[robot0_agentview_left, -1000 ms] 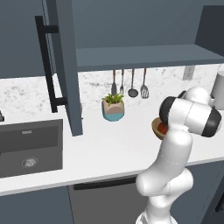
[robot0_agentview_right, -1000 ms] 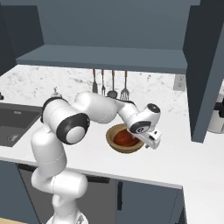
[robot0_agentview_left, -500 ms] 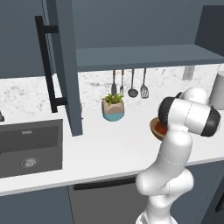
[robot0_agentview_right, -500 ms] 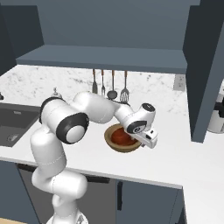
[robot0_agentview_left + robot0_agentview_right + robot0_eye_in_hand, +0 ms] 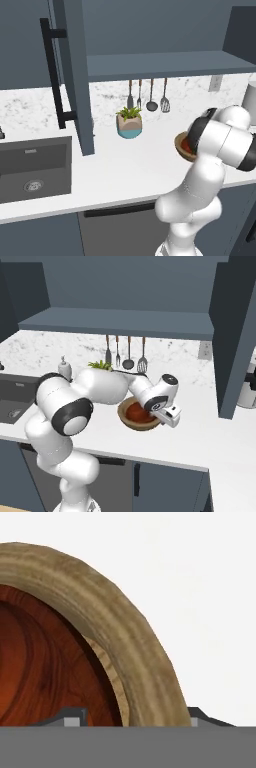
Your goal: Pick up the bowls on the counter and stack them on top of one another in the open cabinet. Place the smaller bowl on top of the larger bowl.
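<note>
Your gripper (image 5: 132, 714) has narrowed onto the larger bowl's (image 5: 131, 423) rim since before; two bowls, the smaller (image 5: 136, 413) nested inside.

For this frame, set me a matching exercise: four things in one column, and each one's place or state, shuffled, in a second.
Things:
1. smaller bowl
2. larger bowl
3. plant pot
4. hand

Places or states:
A. on the counter by the back wall, below the hanging utensils
B. straddling a tan wooden rim, one finger inside and one outside
C. nested inside a tan wooden bowl
D. on the counter, holding a reddish-brown bowl

Pairs: 1-C, 2-D, 3-A, 4-B
</note>
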Robot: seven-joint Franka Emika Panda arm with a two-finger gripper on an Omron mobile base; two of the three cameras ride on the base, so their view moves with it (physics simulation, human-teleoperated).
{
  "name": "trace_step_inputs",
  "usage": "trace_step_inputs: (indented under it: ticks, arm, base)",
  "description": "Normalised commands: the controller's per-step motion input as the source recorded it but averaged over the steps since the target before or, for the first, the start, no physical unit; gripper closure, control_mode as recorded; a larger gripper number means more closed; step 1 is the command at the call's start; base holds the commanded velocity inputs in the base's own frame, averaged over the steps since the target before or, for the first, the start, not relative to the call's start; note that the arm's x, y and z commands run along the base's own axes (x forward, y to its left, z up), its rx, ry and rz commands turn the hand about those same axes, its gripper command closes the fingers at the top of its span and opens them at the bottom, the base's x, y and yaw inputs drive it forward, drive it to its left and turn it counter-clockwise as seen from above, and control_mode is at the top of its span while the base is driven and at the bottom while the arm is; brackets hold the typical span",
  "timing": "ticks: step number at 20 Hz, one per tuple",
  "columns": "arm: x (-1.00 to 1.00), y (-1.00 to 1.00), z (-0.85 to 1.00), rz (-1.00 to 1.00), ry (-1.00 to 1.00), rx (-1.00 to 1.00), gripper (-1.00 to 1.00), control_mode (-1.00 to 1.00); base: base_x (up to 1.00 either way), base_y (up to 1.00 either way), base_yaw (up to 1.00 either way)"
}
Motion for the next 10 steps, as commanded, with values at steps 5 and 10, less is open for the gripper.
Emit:
trace_step_inputs:
  ticks: [5,10]
  arm:
    - [-0.45,0.25,0.52,-0.19,-0.01,0.0,1.0,-1.0]
    - [-0.39,0.34,0.62,-0.21,0.0,0.0,1.0,-1.0]
  base:
    - [0.0,0.0,0.0]
    - [0.0,0.0,0.0]
